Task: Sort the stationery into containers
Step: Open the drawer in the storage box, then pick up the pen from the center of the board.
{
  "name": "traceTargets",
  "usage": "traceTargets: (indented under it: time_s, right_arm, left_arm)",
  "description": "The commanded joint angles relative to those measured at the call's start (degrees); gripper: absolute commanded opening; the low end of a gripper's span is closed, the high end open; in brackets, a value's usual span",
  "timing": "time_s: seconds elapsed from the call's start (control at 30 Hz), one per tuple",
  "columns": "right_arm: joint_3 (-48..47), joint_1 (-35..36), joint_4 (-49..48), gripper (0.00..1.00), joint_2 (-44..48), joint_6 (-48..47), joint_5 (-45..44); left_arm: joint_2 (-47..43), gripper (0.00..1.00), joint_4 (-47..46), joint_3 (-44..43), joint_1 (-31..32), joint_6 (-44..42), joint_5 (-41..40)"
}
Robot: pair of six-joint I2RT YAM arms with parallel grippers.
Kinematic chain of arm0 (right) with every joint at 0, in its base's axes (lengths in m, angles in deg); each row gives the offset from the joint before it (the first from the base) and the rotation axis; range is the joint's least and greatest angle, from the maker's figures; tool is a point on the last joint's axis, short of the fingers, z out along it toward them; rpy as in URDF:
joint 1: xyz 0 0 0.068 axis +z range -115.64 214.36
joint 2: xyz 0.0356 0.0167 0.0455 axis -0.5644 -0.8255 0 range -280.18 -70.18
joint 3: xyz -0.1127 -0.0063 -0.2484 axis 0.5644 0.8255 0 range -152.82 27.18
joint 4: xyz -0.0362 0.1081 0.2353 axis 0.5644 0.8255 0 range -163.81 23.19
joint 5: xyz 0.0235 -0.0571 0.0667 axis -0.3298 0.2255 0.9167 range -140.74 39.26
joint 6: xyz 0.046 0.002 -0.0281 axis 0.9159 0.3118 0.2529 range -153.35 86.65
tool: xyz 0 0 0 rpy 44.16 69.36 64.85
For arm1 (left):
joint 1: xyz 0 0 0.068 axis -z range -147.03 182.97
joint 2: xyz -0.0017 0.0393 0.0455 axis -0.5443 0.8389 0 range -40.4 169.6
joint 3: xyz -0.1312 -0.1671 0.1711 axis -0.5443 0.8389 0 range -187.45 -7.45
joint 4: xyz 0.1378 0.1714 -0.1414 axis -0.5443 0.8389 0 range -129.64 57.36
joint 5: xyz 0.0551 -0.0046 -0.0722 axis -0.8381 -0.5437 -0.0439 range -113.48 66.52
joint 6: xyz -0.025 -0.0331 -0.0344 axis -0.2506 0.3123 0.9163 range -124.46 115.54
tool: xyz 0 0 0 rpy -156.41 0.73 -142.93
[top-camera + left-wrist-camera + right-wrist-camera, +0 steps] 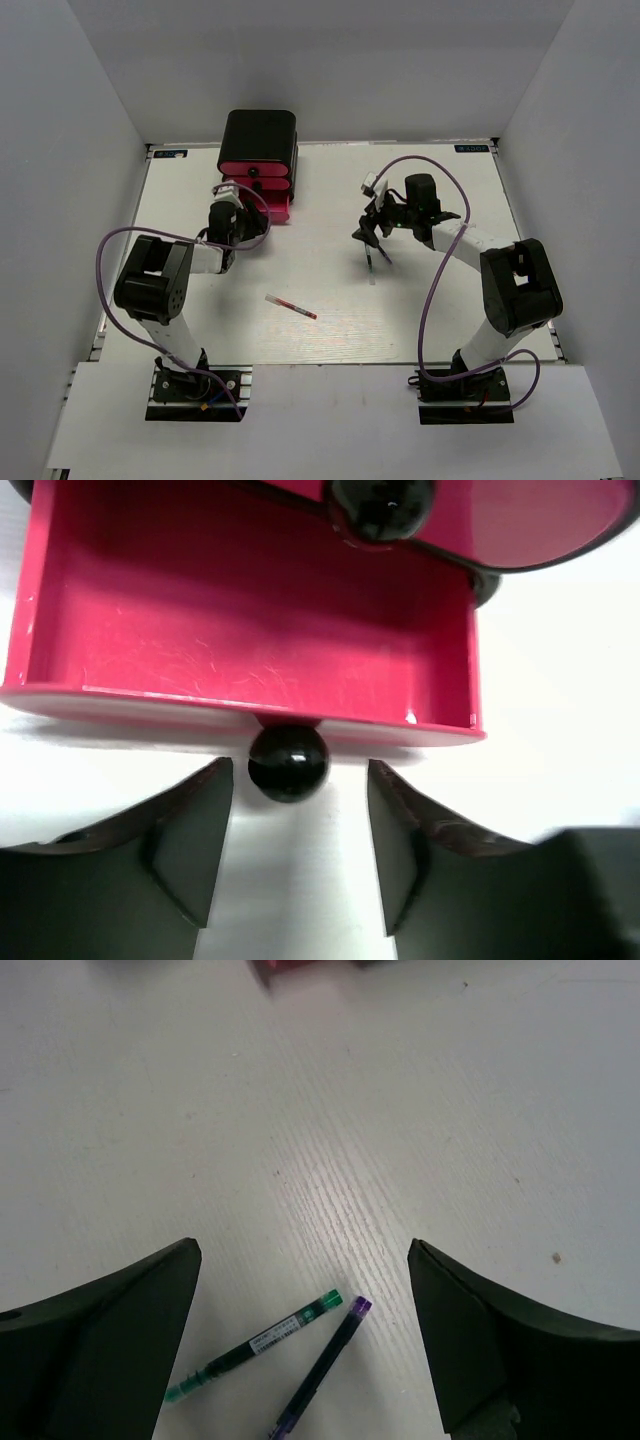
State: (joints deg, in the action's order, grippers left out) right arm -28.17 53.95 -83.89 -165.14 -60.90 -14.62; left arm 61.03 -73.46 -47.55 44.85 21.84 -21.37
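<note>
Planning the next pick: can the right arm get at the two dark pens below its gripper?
Probably yes. The right gripper is open above the green-tipped pen and purple-tipped pen, with nothing over them, though they lie close together.

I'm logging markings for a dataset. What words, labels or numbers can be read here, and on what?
None can be read.
Green-capped pen: white label with dark print, too small to read.
Left tag and right tag at the far edge: blurred, unreadable.
</note>
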Motion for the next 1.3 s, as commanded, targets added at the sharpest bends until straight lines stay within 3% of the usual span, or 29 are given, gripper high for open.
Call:
traceTargets:
  time_s: [0.0,0.2,0.27,0.3,0.37,0.4,0.43,0.47,0.53,0.6,0.67,0.73,0.93,1.13,1.27]
  right_arm:
    - [-0.28,-0.17,2.17,0.90,0.48,-0.40,0.45]
    - [-0.46,-0.26,4.72,0.90,1.18,-0.14,-3.76]
    - [-0.54,-0.26,5.95,0.83,1.61,0.13,-6.22]
    - [-0.89,-0.35,6.57,0.71,1.44,0.30,-7.02]
    - [-2.38,-0.43,9.64,0.54,0.92,1.53,-9.56]
    - [-2.74,-0.52,10.00,0.37,0.83,1.45,-10.79]
    - [-3.18,-0.78,13.22,0.34,0.65,1.88,-12.37]
    - [-3.10,-0.79,13.86,0.31,0.82,1.97,-13.26]
    - [-2.83,-0.79,15.35,0.27,0.92,1.97,-16.25]
    - [-3.00,-0.87,16.58,0.27,0.30,1.45,-18.00]
    - [-4.49,-0.70,19.30,0.32,-1.62,0.92,-18.63]
    - [-5.38,-0.70,22.12,0.39,-2.86,0.66,-19.42]
    - [-7.58,-0.52,23.45,0.54,-5.41,0.22,-20.21]
    - [-7.93,-0.61,22.31,0.55,-5.15,1.27,-19.59]
    - [-7.23,-0.52,21.34,0.56,-3.49,2.15,-19.42]
  left_arm:
    - [-6.75,0.67,1.04,1.24,0.43,0.15,-0.09]
    - [-19.49,0.75,2.53,10.90,0.43,0.77,-2.01]
    - [-27.28,0.75,6.72,13.98,0.43,1.29,-2.72]
    - [-30.03,0.73,8.84,15.21,0.43,2.60,-2.72]
    - [-36.96,0.60,18.29,15.22,-1.06,5.58,-3.25]
    - [-39.00,0.23,22.01,15.22,-1.07,8.30,-3.25]
    - [-40.94,0.09,26.22,14.35,-1.07,9.72,-5.78]
    - [-42.52,0.01,30.09,13.74,-1.07,11.12,-5.80]
    - [-47.43,0.01,38.02,13.73,-1.07,16.98,-5.80]
    - [-50.17,0.05,44.42,13.73,-1.07,22.19,-5.02]
    - [-51.86,0.18,47.17,13.73,-1.07,28.08,-2.65]
    - [-52.38,0.25,50.86,12.24,0.34,33.17,-0.54]
    - [-44.93,0.71,63.87,1.97,0.86,38.46,2.20]
    - [-32.73,0.74,65.11,-1.99,3.14,45.84,11.07]
    - [-23.94,0.74,74.23,-8.67,5.00,51.82,11.68]
